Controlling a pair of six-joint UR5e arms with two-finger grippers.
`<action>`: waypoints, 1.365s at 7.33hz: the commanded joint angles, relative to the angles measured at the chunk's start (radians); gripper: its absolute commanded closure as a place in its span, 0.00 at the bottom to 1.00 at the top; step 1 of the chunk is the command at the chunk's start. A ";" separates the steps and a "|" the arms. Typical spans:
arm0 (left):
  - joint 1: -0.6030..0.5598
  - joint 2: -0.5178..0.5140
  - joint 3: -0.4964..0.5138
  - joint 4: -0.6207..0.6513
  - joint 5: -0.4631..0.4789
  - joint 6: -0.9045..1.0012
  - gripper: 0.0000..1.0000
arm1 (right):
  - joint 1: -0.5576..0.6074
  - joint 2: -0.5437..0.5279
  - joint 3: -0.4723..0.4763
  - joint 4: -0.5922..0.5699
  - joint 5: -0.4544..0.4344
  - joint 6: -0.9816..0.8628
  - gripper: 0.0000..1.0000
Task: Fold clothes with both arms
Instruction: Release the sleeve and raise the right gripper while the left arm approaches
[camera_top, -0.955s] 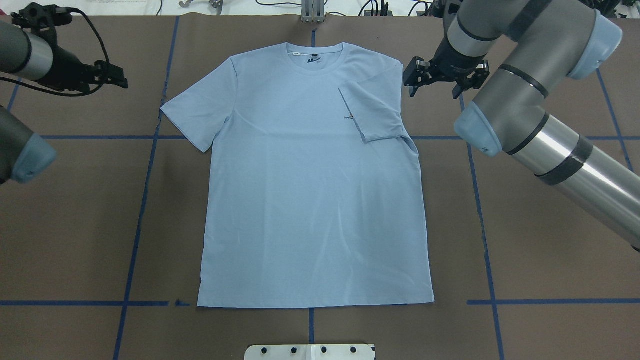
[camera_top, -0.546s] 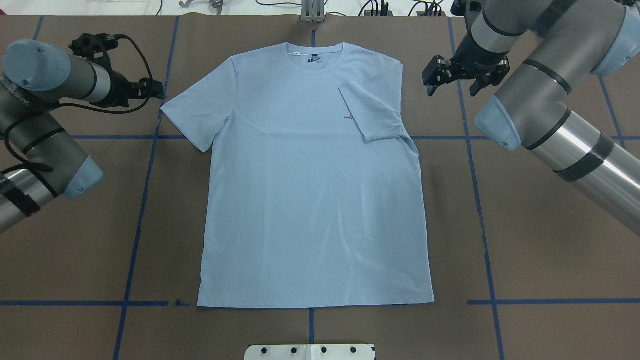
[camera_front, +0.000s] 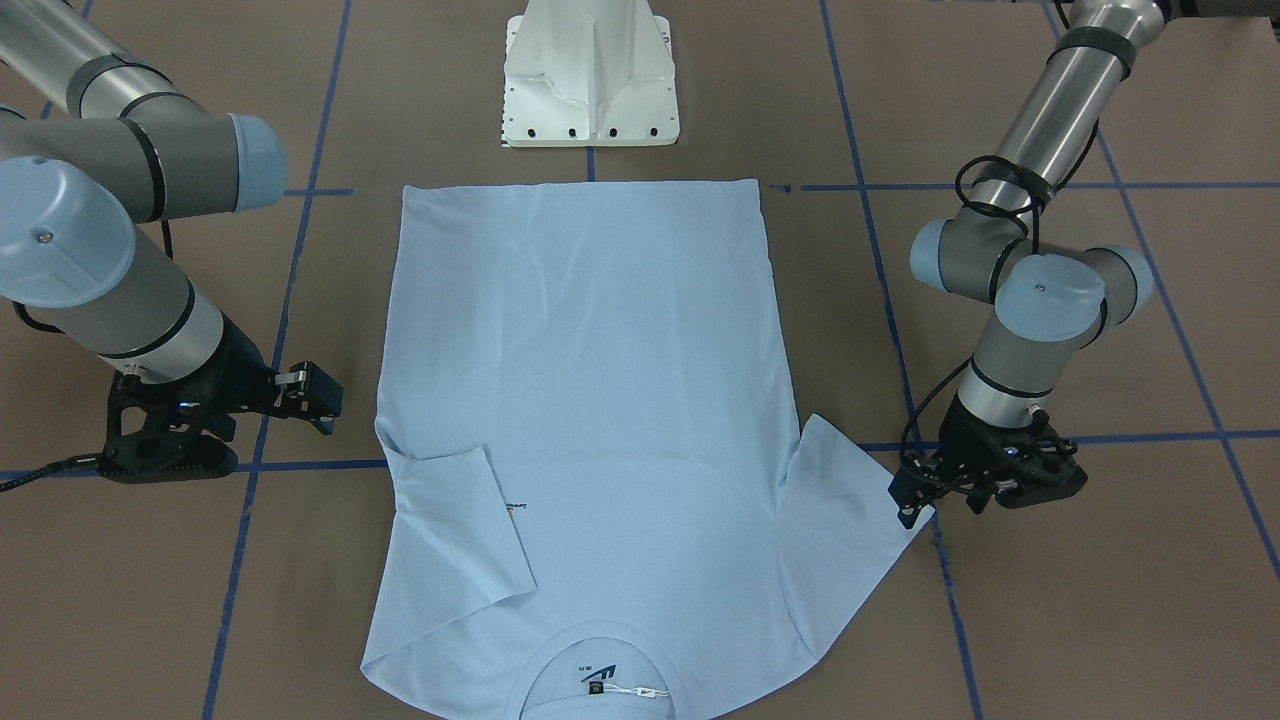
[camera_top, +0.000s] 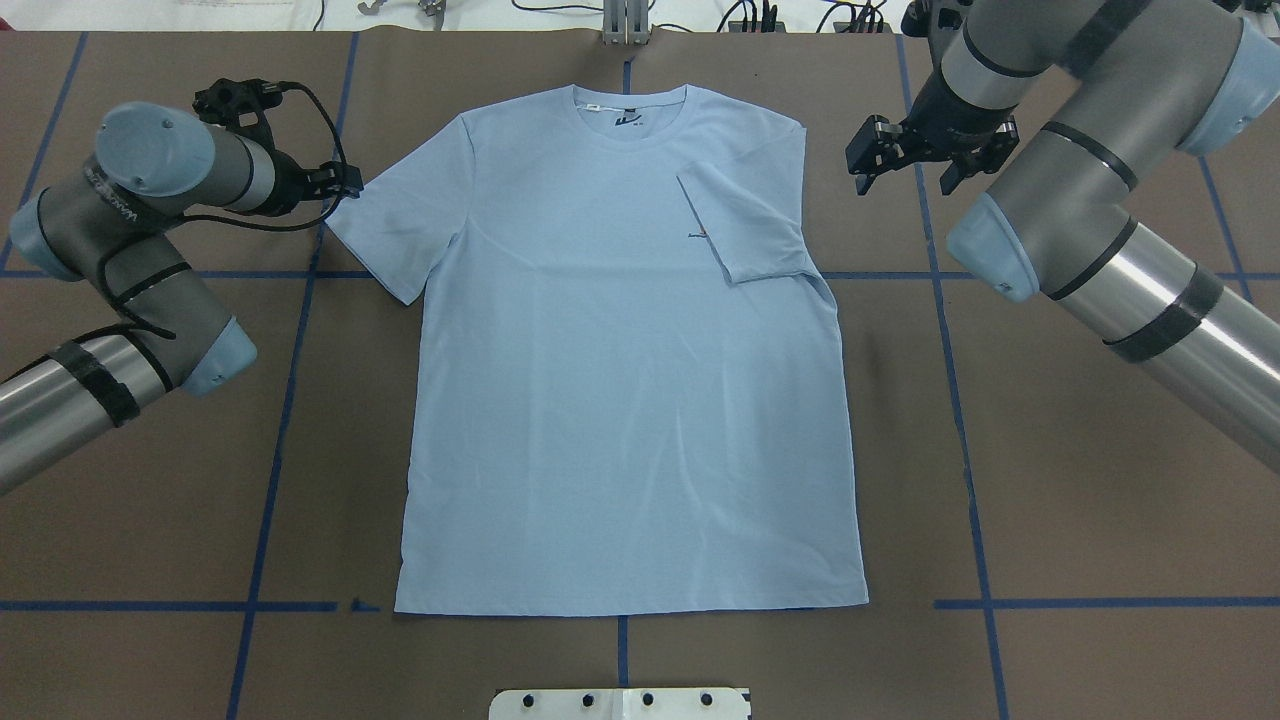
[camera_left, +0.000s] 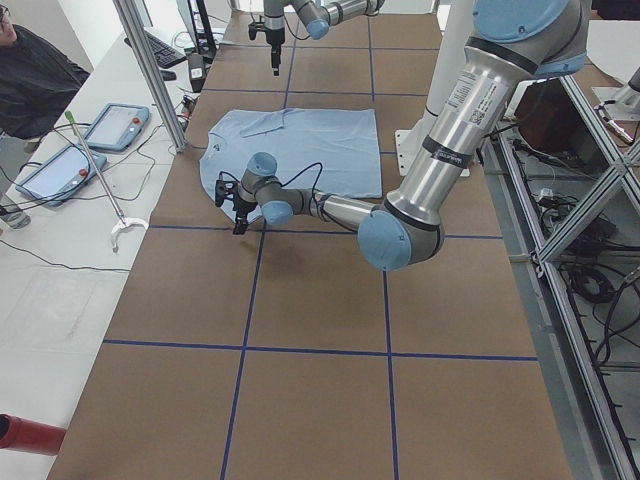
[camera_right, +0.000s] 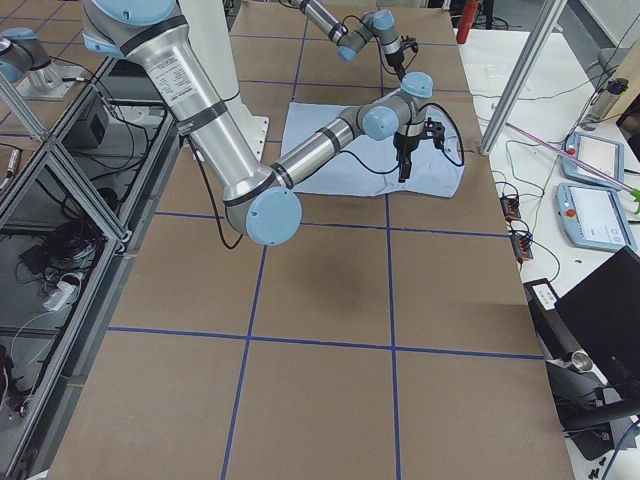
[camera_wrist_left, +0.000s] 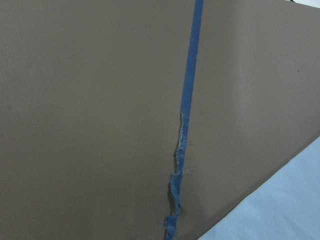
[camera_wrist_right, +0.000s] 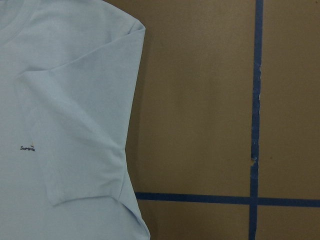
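Note:
The clothes, one light blue T-shirt (camera_top: 620, 400), lie flat and face up on the brown table, collar (camera_top: 630, 110) at the far edge. The sleeve on my right (camera_top: 745, 225) is folded in over the chest, partly covering the small print (camera_top: 698, 236). The other sleeve (camera_top: 395, 230) lies spread out. My left gripper (camera_top: 348, 181) sits low at that sleeve's outer tip and looks open, holding nothing. In the front-facing view its fingertip (camera_front: 906, 502) touches the sleeve's edge. My right gripper (camera_top: 900, 165) hovers open over bare table, right of the shirt's shoulder.
Blue tape lines (camera_top: 290, 400) divide the brown table cover. The white pedestal base (camera_front: 590, 80) stands just behind the shirt's hem. In the exterior left view, a person (camera_left: 35, 80) sits beyond the far edge, and tablets (camera_left: 115, 125) lie there.
My left arm has swung in to the right, bringing its gripper down to the spread sleeve's tip. My right gripper drew away from the shirt's shoulder, then held.

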 joint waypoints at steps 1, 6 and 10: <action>0.009 -0.012 0.019 0.000 0.003 0.005 0.04 | 0.000 0.001 -0.006 0.002 0.000 0.001 0.00; 0.014 -0.007 0.013 0.003 0.001 0.009 0.37 | -0.002 0.007 -0.015 0.003 -0.002 0.011 0.00; 0.014 -0.009 0.005 0.009 0.003 0.008 0.58 | -0.002 0.007 -0.018 0.003 -0.002 0.003 0.00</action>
